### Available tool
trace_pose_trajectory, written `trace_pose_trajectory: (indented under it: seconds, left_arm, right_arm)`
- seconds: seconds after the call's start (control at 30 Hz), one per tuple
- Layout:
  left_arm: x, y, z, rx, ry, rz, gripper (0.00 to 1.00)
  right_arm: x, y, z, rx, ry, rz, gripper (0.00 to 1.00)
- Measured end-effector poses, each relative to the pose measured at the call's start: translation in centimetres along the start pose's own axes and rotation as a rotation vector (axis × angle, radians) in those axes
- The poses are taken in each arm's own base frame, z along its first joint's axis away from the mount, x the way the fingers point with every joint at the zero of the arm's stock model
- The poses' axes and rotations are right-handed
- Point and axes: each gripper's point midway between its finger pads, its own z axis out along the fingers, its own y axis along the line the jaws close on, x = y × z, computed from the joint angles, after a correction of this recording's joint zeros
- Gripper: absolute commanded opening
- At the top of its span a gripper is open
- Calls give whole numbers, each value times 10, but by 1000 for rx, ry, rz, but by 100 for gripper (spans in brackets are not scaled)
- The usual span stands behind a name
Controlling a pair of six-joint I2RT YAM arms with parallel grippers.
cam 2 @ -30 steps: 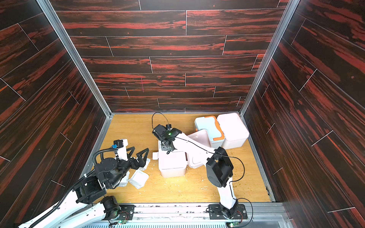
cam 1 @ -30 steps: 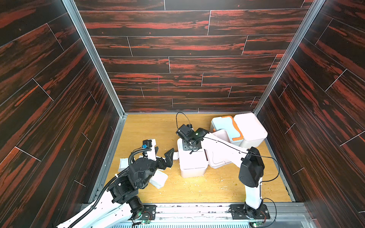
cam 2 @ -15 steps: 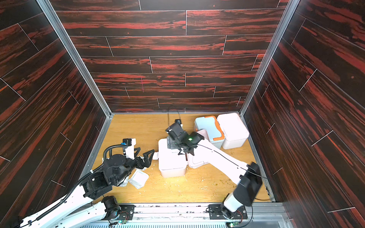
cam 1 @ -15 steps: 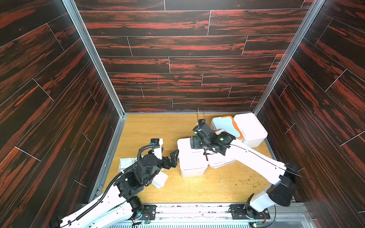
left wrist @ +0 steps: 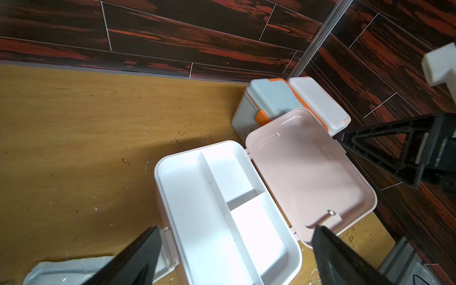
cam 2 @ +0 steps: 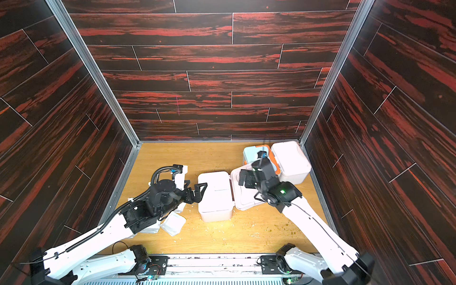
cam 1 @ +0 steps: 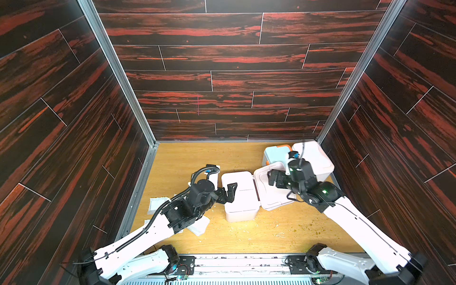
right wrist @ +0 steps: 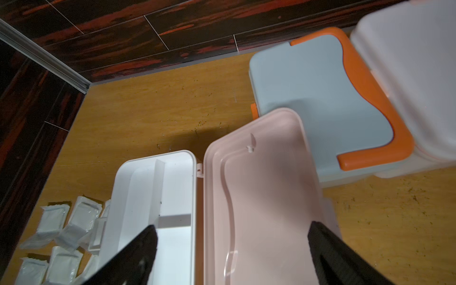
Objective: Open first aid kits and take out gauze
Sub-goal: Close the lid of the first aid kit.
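The middle first aid kit (cam 1: 240, 197) stands open, its pink lid (cam 1: 271, 197) folded out to the right. Its white divided tray (left wrist: 222, 197) shows no gauze inside. My left gripper (cam 1: 228, 193) hangs open over the kit's left edge, holding nothing. My right gripper (cam 1: 272, 177) is open above the lid (right wrist: 259, 197), also holding nothing. Several white gauze packets (right wrist: 54, 219) lie on the floor left of the kit, partly under my left arm (cam 1: 158, 204). A blue-white kit with an orange handle (cam 1: 275, 153) and a pinkish-white kit (cam 1: 313, 160) stand shut at the back right.
Dark wood-pattern walls enclose the wooden floor (cam 1: 192, 158) on three sides. The two shut kits fill the back right corner against the right wall. Crumbs are scattered on the floor near the front right (cam 1: 303, 228). A metal rail (cam 1: 246, 261) runs along the front.
My right arm swung from the open kit's far left corner to above its lid, and its jaws widened. My left gripper moved right, up to the kit's left edge.
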Motion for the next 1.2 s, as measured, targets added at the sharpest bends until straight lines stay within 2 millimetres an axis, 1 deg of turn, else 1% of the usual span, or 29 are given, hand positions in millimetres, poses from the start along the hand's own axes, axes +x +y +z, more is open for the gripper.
trace_pose_trajectory:
  seconds: [0.07,0.23,0.37,0.43,0.5,0.57,0.63,0.83,0.97,1.2]
  left_arm:
    - [3,-3,10,-5,31,-1,100]
    - [16,-8,33,-14,111,-7,99]
    - [28,-10,49,-24,171,-19,99]
    - [36,-9,56,-33,200,-24,99]
    - [44,-6,62,-45,228,-28,99]
    - [51,-4,67,-59,253,-30,99]
    - [58,0,71,-77,279,-30,99]
    - [69,1,80,-90,321,-45,99]
    - [78,-3,88,-80,359,-56,99]
    - [100,-3,104,-72,428,-74,98]
  right_arm:
    - [-1,-14,-6,-9,-20,40,99]
    - [-2,-40,-15,-28,-53,127,99]
    - [5,-60,-12,-62,-52,212,99]
    - [13,-71,-8,-83,-35,262,99]
    - [18,-77,-4,-110,-20,298,99]
    - [22,-77,0,-160,-4,325,99]
    - [26,-72,6,-230,21,348,99]
    - [44,-60,24,-377,112,404,99]
    - [41,-52,26,-436,119,403,99]
    - [34,-43,24,-502,114,396,99]
